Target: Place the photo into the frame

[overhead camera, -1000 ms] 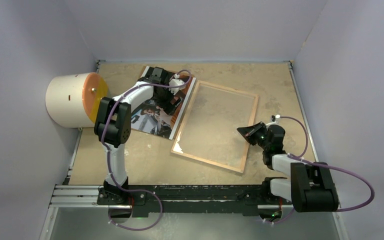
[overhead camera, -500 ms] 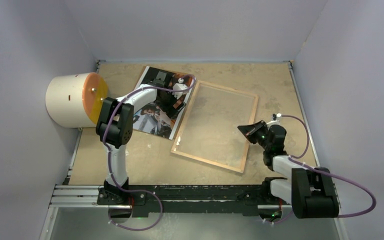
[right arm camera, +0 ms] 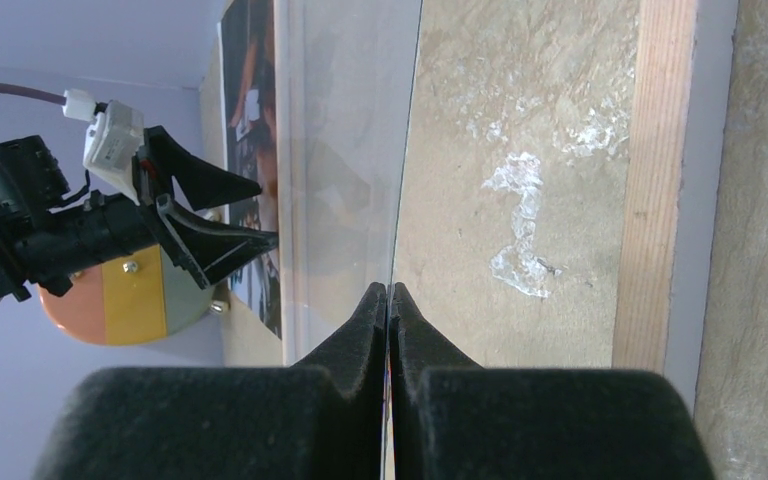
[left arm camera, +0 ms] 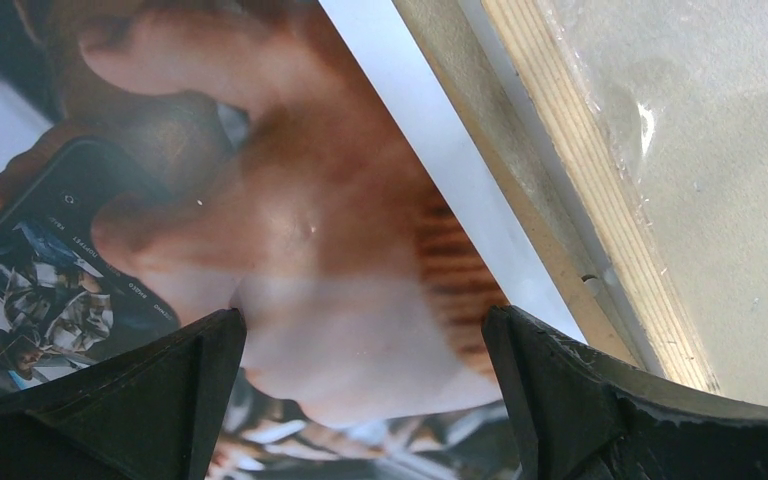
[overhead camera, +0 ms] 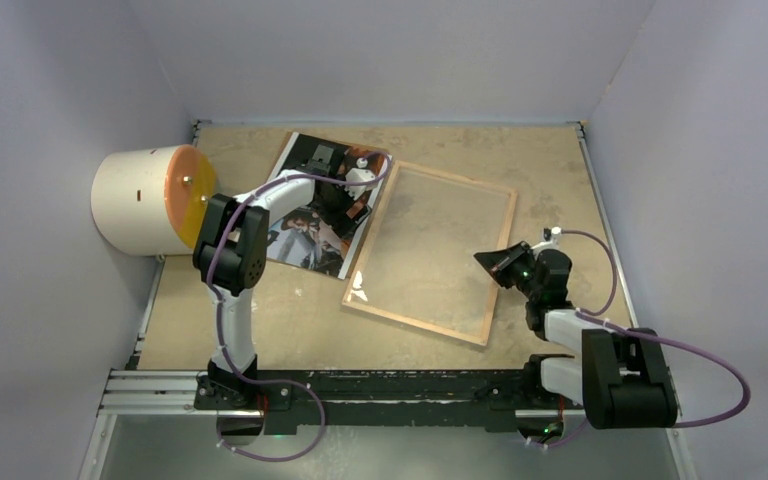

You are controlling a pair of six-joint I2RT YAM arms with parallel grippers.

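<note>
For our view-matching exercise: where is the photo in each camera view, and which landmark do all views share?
Top external: photo upper left of centre, beside the frame.
Left wrist: fills left and middle.
Right wrist: narrow strip, top left.
Shared landmark: frame's wooden edge.

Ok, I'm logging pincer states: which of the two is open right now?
The left pincer, above the photo: its fingers stand wide apart. The right pincer, at the edge of the frame, has its fingertips pressed together.

Photo [overhead camera: 303,236] just left of frame [overhead camera: 415,323]
</note>
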